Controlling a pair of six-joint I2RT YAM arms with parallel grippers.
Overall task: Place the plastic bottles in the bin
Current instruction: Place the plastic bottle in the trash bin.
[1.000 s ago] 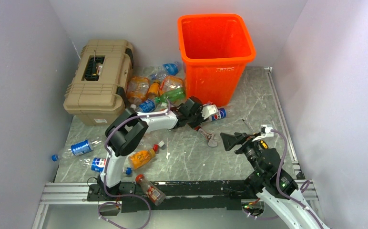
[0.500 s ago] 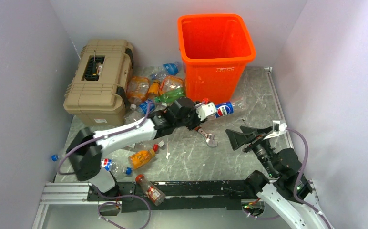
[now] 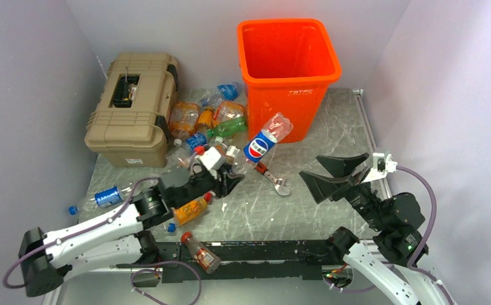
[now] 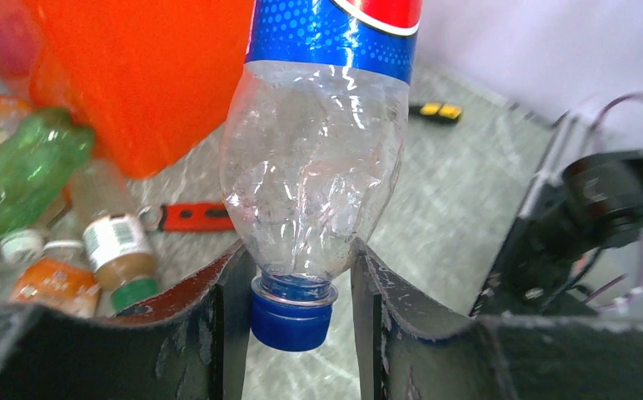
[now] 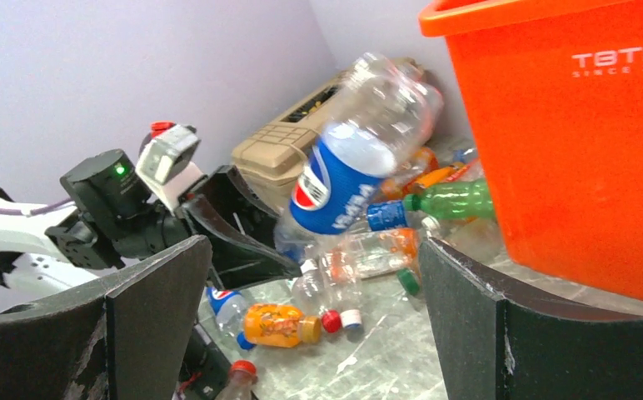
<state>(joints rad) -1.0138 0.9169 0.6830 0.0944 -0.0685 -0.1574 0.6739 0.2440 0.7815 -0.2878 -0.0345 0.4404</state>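
My left gripper (image 3: 231, 173) clamps the blue-labelled bottle (image 3: 262, 143) by its neck, tilted up beside the bin (image 3: 290, 101); my right gripper (image 3: 333, 172) gapes wide, empty, above the counter (image 3: 338, 130)

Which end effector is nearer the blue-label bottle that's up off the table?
Left. The left end effector grips the blue-label bottle by its neck; the right end effector stands open to its right, apart.
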